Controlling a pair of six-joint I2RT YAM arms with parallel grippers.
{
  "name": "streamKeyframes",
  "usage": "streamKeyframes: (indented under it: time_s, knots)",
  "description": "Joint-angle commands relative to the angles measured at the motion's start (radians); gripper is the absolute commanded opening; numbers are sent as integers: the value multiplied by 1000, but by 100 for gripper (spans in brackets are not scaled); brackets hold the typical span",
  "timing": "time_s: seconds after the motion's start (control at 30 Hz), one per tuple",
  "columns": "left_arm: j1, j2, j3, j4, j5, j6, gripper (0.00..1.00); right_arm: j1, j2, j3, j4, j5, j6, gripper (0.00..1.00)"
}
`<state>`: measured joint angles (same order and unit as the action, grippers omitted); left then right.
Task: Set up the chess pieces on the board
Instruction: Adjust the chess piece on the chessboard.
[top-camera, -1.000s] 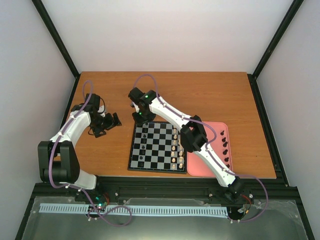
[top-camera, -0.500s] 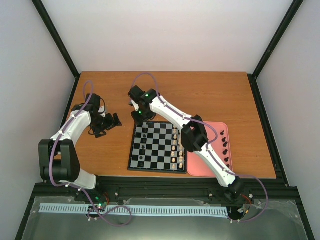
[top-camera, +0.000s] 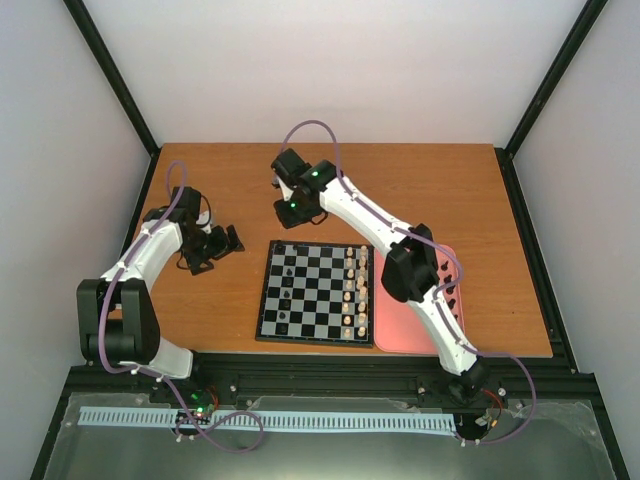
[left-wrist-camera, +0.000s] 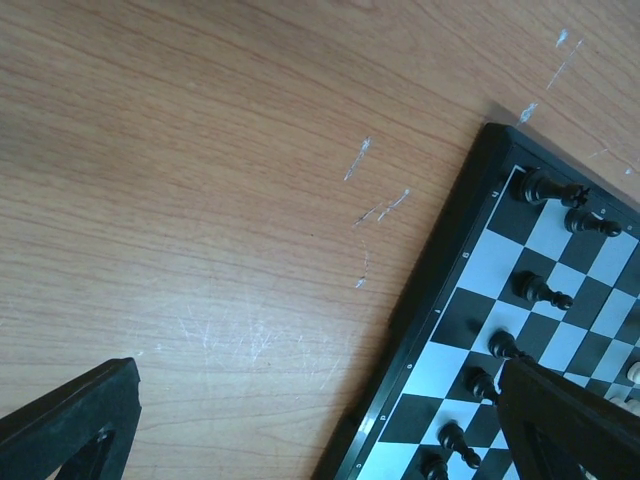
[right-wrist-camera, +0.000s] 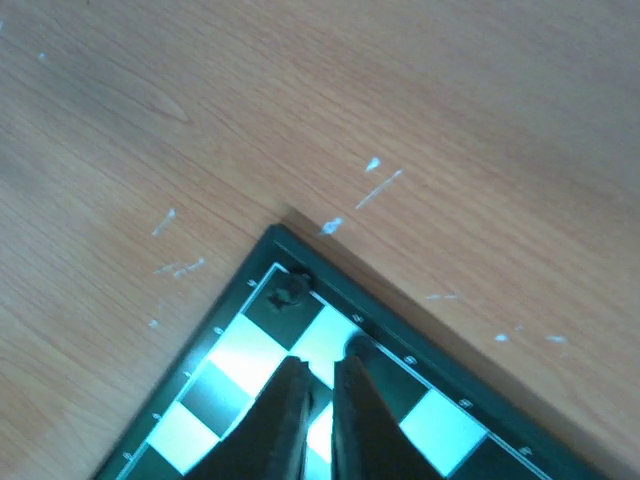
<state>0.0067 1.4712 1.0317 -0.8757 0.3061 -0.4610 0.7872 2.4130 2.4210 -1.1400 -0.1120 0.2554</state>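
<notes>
The board (top-camera: 315, 330) lies at the table's middle, with black chess pieces (top-camera: 290, 290) on its left columns. More black pieces (top-camera: 450, 295) lie on the pink tray (top-camera: 395, 335). My right gripper (top-camera: 288, 212) hovers just beyond the board's far left corner. In the right wrist view its fingers (right-wrist-camera: 290, 410) stand a narrow gap apart with nothing between them (right-wrist-camera: 322, 365), above a black piece (right-wrist-camera: 292, 290) on the corner square and another (right-wrist-camera: 358, 348) beside it. My left gripper (top-camera: 215, 250) is wide open and empty (left-wrist-camera: 315, 400) left of the board (left-wrist-camera: 440, 320), where black pieces (left-wrist-camera: 545, 187) show.
Cream-white pieces (top-camera: 355, 290) stand in two columns on the board's right side. The pink tray lies against the board's right edge. Black frame posts rise at the table's back corners. Bare wood (top-camera: 420, 190) lies behind the board.
My right gripper has lifted and drawn back from the board's far left corner toward the table's back. The left arm has not moved.
</notes>
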Motion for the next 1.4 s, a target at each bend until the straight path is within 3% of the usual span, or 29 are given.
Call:
streamKeyframes:
  time_s: [0.0,0.7,1.37]
  knots:
    - [8,11,48,4,19,-6,100,-38,-61,-69,16,-21,49,4]
    - [9,65,68,-11,-9,7,100,-68,-27,-291,37,-106,15,3]
    - [9,56,73,-21,-24,10,100,-68,39,-248,106,-188,24,3]
